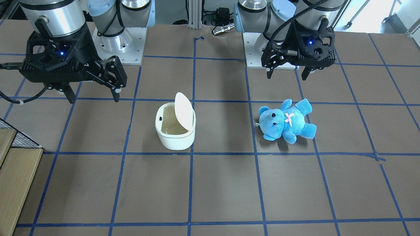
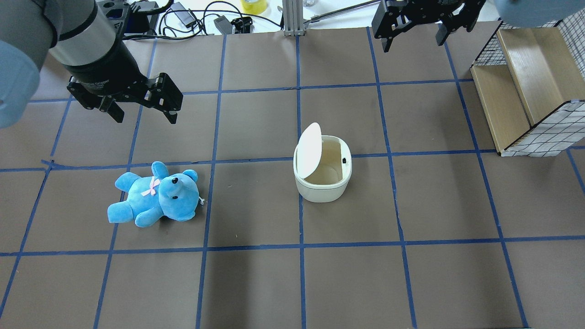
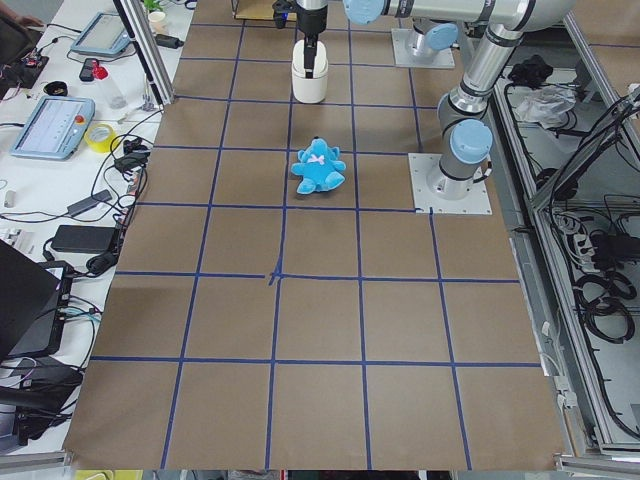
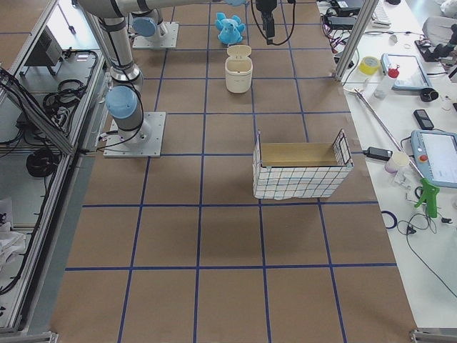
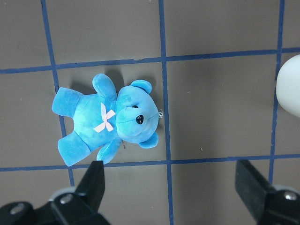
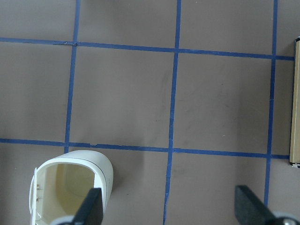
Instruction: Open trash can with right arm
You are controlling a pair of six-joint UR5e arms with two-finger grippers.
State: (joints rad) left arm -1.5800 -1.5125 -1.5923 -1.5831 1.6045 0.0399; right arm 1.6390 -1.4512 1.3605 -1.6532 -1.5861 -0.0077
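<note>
The white trash can (image 1: 175,134) stands mid-table with its flip lid (image 1: 183,109) tipped up and its beige inside showing; it also shows in the overhead view (image 2: 322,185) and the right wrist view (image 6: 75,185). My right gripper (image 1: 94,98) is open and empty. It hangs above the table, beside the can and away from it; the overhead view shows it at the top right (image 2: 415,45). My left gripper (image 1: 286,78) is open and empty above the blue teddy bear (image 1: 287,121), which lies on its back (image 5: 108,119).
A wire basket with wooden shelves (image 2: 525,87) stands at the table's edge on my right side. Cables and small devices (image 2: 205,18) lie along the far edge. Both arm bases (image 1: 121,42) are bolted to the table on my side.
</note>
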